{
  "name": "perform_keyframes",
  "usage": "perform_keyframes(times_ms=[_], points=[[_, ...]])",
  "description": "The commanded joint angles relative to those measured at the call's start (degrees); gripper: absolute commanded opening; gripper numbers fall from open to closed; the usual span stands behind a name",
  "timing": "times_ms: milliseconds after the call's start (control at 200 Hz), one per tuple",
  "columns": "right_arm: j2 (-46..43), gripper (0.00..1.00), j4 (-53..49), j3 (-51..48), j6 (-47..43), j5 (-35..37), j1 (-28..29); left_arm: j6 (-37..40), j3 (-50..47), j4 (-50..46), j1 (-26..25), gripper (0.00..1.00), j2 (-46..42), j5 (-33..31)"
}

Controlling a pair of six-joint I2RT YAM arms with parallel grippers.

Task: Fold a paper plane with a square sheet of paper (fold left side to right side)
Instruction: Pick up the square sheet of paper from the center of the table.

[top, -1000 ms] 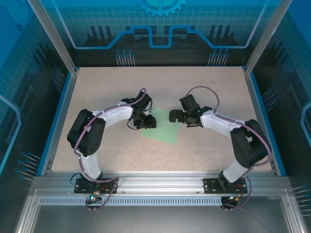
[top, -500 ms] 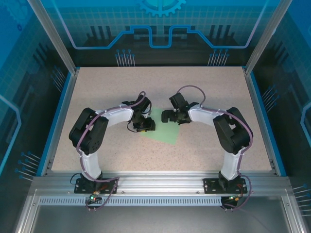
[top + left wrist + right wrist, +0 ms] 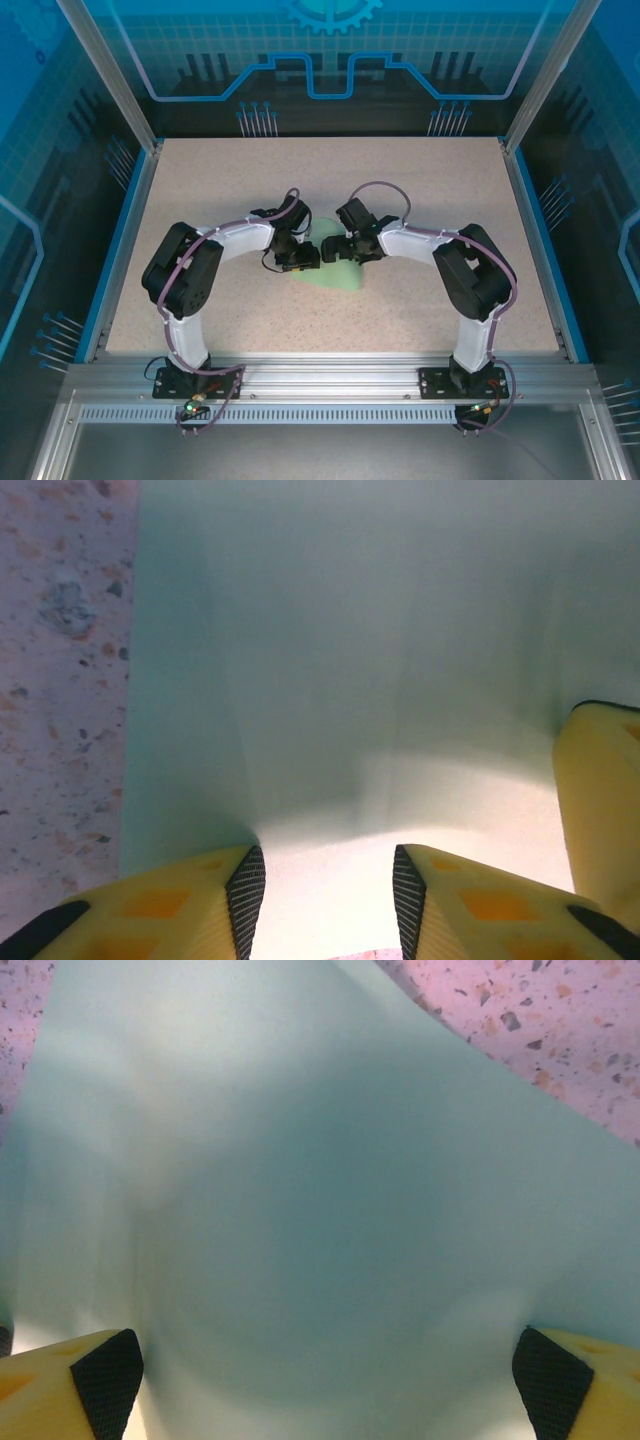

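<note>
**A:** Where is the paper?

**B:** The square sheet of paper (image 3: 338, 281) lies on the speckled table (image 3: 420, 190), with bare tabletop on every side of it. It is pale green and unmarked. Its near corner shows free, and its middle is hidden under the two grippers.

**A:** Is it lying flat?

**B:** Not quite. From the left wrist it bows up a little just ahead of the fingertips. I cannot tell how far.

**A:** What about the left gripper?

**B:** The left gripper (image 3: 328, 870) sits low at the sheet's left edge. Its yellow fingers (image 3: 170, 905) stand partly apart with paper showing in the gap. It is released, with nothing clamped. Another yellow finger (image 3: 600, 800) stands further to the right on the sheet.

**A:** And the right one?

**B:** The right gripper (image 3: 320, 1380) hangs over the sheet's right part, spread wide. One black-tipped finger (image 3: 70, 1385) shows at each side with the paper spanning between them, and nothing is grasped. Whether the tips touch the sheet, I cannot tell.

**A:** And the arms?

**B:** Both arms (image 3: 190, 270) curve in toward the sheet from its near side, one at its left and one at its right.
</note>
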Motion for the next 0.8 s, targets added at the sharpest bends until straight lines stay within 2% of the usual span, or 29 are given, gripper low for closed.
perform_keyframes(times_ms=[0, 270, 410, 660, 795], points=[[-1.33, 0.99, -2.53, 0.0, -0.69, -0.45, -0.62, -1.0, -2.23, -0.07, 0.04, 0.44, 2.03, 0.44], [0.99, 0.88, -2.76, 1.15, -1.13, -4.34, -0.33, -1.28, -2.23, 0.25, 0.1, 0.44, 1.88, 0.96], [0.82, 0.78, -2.52, 1.15, -1.37, -6.57, -0.16, -0.97, -2.25, 0.5, 0.07, 0.44, 1.18, 1.2], [-1.29, 0.46, -1.95, 1.15, -2.84, -9.37, -0.52, -0.62, -2.82, 1.7, 0.6, 0.46, -3.15, 2.55], [-3.11, 0.33, -0.65, 0.33, -4.17, -12.26, -1.51, -0.02, -4.35, 2.14, 2.66, 0.5, -7.86, 3.37]])
